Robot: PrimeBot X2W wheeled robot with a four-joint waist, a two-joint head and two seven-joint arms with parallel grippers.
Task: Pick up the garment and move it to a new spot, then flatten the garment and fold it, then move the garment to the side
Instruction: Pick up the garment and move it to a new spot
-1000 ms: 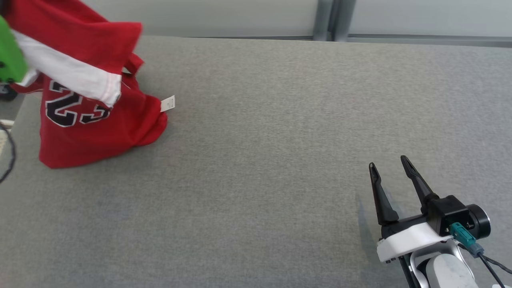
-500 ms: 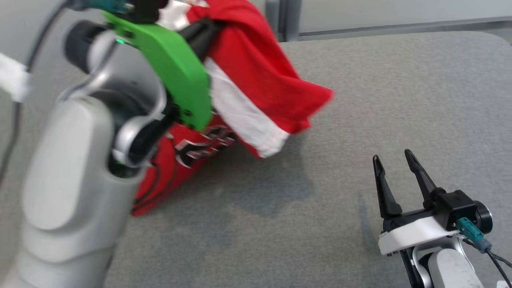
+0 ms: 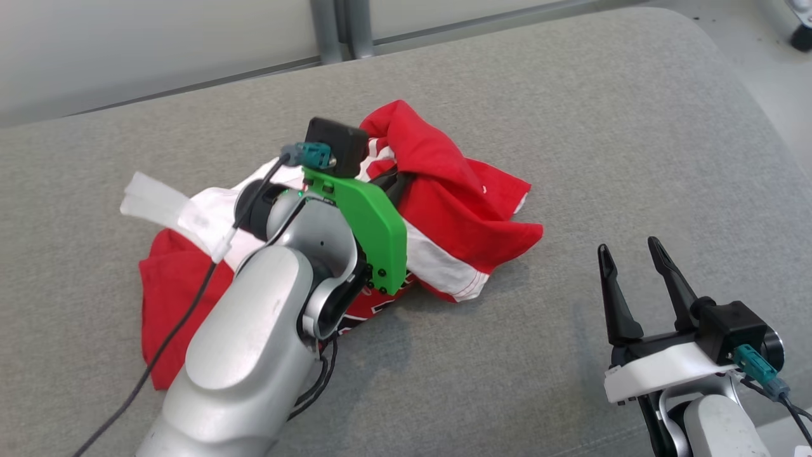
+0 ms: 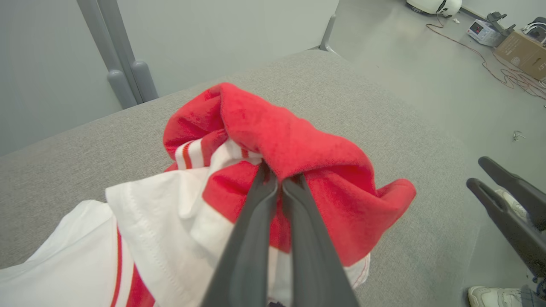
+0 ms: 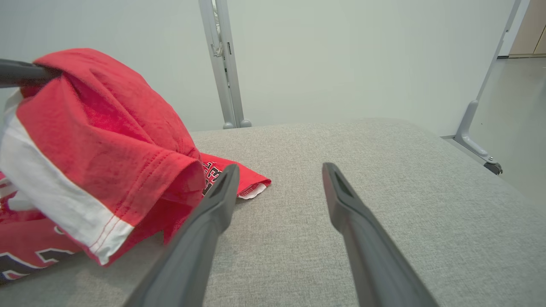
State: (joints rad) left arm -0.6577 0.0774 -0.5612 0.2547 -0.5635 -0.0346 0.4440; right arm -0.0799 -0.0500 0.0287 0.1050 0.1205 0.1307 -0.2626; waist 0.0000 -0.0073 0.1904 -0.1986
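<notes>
The garment [image 3: 457,209] is lying bunched on the table [image 3: 602,114], left of centre and well in from the far edge, w/ one red fold being held up as a peak. The left gripper [image 4: 279,179] is pinching that fold: fingers pressed together, tips buried in the cloth.

Step in hand, prob: the tail end of moving it to the new spot. Most of the cloth is resting on the surface; only the pinched ridge is hanging off the fingers. Next move, as I'm judging it: letting go, then getting both grippers onto separate edges or corners to spread it flat. It's crumpled in overlapping layers, so finding a hem or sleeve edge is going to matter more than force.

Material: soft knit, jersey-type. Red body w/ a broad white band and thin red stripes, stitched hems, black numerals outlined in white showing at the near side. It's draping limply and folding on itself, no stiffness, so a pull on one layer is prob dragging others along.

The right gripper [image 3: 628,249] is sitting near and to the right, apart from the cloth, fingers spread wide, holding nothing.

The table cover is looking like grey woven fabric, matte, w/ a rounded far-right corner. Beyond it: pale wall and a grey upright post [image 3: 342,28].
</notes>
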